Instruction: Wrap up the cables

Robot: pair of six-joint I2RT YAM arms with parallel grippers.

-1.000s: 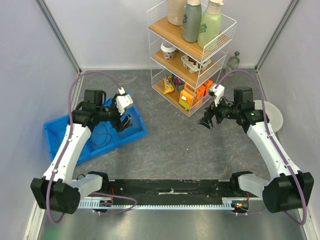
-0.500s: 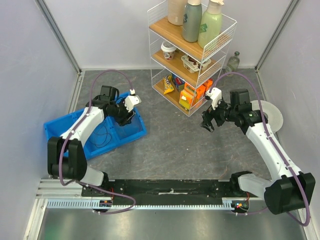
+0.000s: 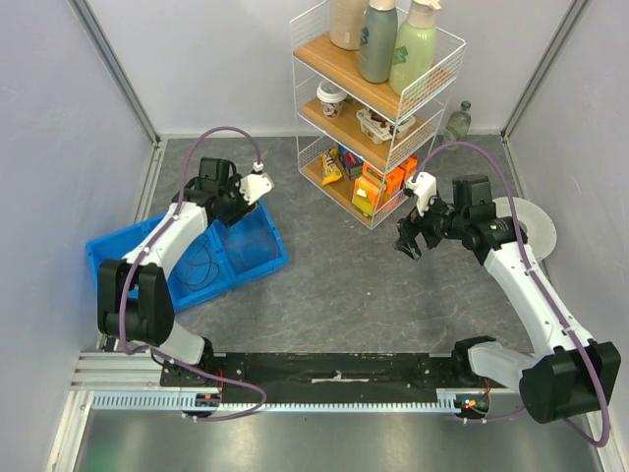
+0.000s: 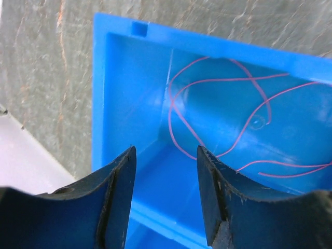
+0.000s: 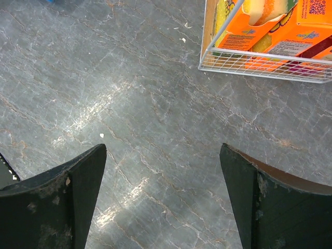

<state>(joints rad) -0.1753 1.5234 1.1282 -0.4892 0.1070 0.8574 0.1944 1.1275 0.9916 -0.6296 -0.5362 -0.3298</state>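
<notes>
A blue bin (image 3: 108, 258) lies on the left of the table with a thin cable (image 3: 201, 267) coiled loosely inside. In the left wrist view the cable (image 4: 207, 80) shows as red loops on the floor of the bin (image 4: 129, 78). My left gripper (image 3: 236, 202) hovers over the bin's far corner. In its own view the left gripper (image 4: 165, 155) has its jaws partly apart, open, with nothing between them. My right gripper (image 3: 411, 239) hangs wide open over bare table beside the rack, and the right gripper (image 5: 162, 150) is empty.
A white wire rack (image 3: 378, 108) with bottles, cups and snack boxes stands at the back centre. Its bottom basket with orange boxes (image 5: 270, 31) is just beyond my right gripper. A white plate (image 3: 536, 226) lies at the far right, and a small bottle (image 3: 459, 120) stands behind it.
My left arm has folded back, carrying its gripper from over the bin's right half to its far corner, with the jaws narrower. The right gripper shifted only slightly.
</notes>
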